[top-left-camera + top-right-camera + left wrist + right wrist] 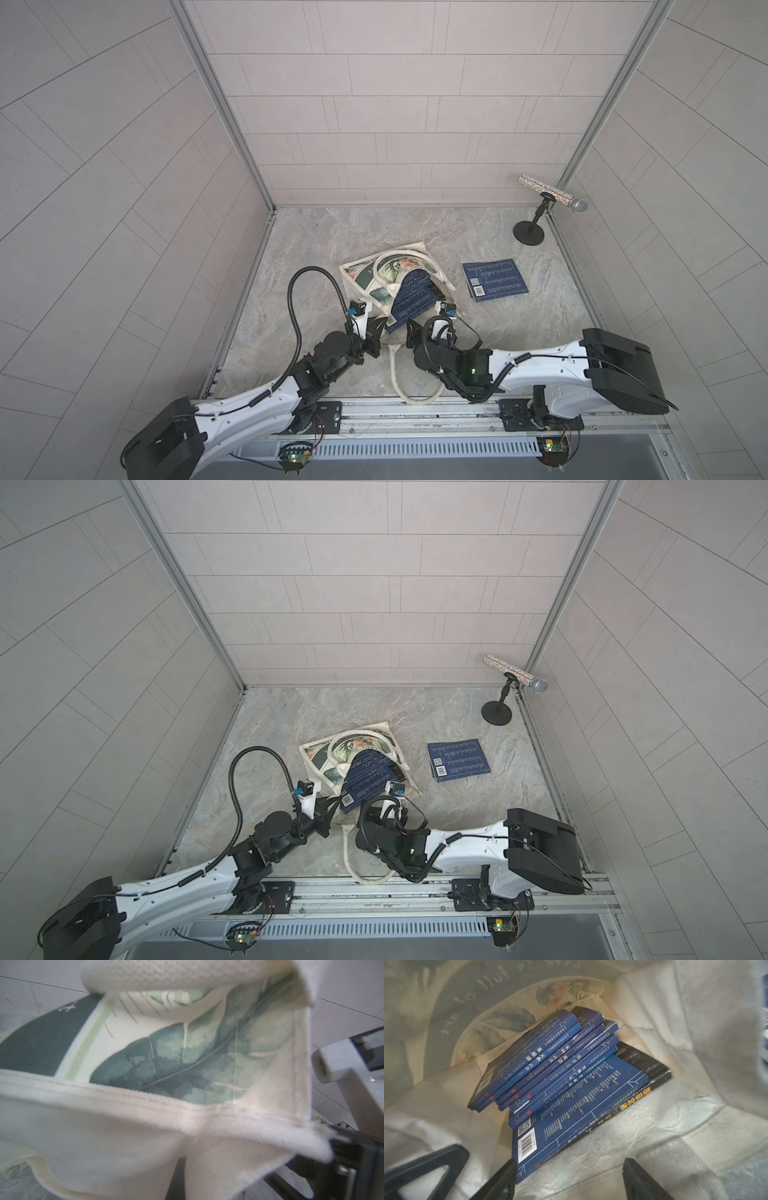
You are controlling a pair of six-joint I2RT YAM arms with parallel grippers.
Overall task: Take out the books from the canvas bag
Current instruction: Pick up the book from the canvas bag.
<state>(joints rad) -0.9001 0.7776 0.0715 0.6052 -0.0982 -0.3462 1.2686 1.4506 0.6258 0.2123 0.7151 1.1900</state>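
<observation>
The canvas bag (365,274) (320,756) lies on the marble table in both top views, mouth toward the near edge. Several navy books (409,301) (560,1076) lie inside it, stacked on a black book with an orange title (648,1088). More navy books (494,279) (459,759) lie outside, to the right of the bag. My left gripper (376,328) is shut on the bag's cream rim (187,1113), holding the mouth up. My right gripper (415,328) (569,1167) is open inside the mouth, one fingertip (506,1172) beside the lowest navy book's barcode corner.
One cream bag handle (415,386) loops over the table toward the front rail, between my two arms. A glittery microphone (552,195) on a black stand sits at the back right corner. Tiled walls enclose the table on three sides.
</observation>
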